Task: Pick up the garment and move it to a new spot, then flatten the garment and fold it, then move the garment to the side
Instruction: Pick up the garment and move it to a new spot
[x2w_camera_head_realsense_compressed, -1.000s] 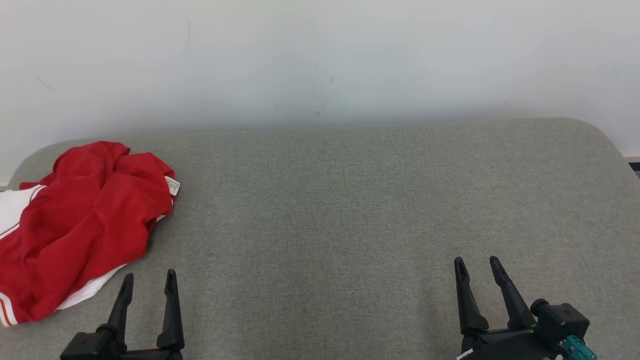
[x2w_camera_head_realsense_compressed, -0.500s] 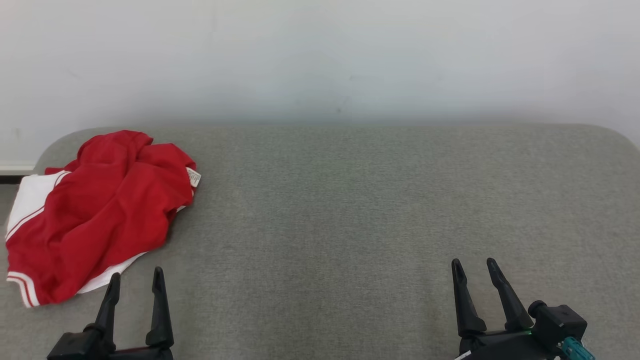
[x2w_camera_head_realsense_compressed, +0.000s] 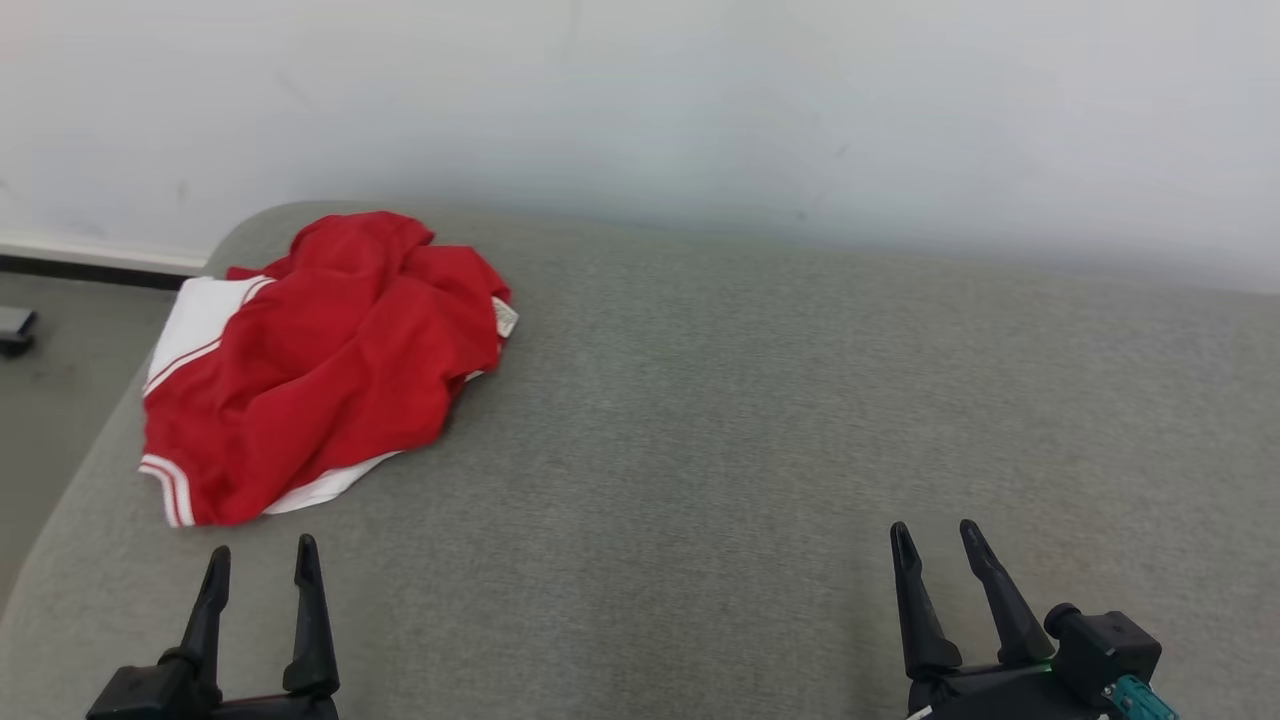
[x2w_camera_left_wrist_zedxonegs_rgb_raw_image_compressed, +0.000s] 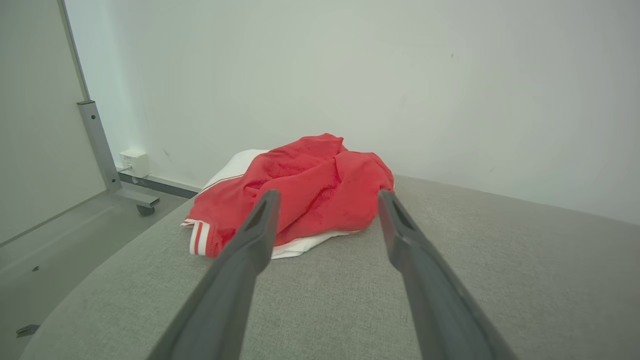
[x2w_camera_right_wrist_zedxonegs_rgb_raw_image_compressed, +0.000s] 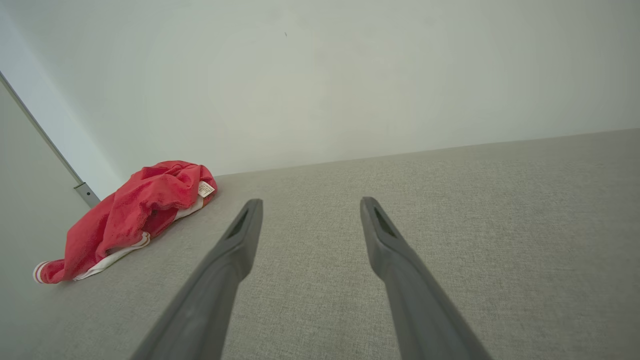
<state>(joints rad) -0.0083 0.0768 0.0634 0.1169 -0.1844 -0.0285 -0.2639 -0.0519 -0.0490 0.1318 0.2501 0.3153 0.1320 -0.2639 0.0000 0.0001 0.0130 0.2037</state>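
Bare test room, seemingly a lab.
A grey cloth-covered table (x2w_camera_head_realsense_compressed: 750, 420) stands against a plain white wall (x2w_camera_head_realsense_compressed: 640, 100); left of the table stands a metal post (x2w_camera_left_wrist_zedxonegs_rgb_raw_image_compressed: 97, 145) on a wheeled foot (x2w_camera_left_wrist_zedxonegs_rgb_raw_image_compressed: 140, 200).

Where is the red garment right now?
Head view: the red garment lies crumpled at the far left corner of the grey surface, ahead of the open left gripper, untouched.
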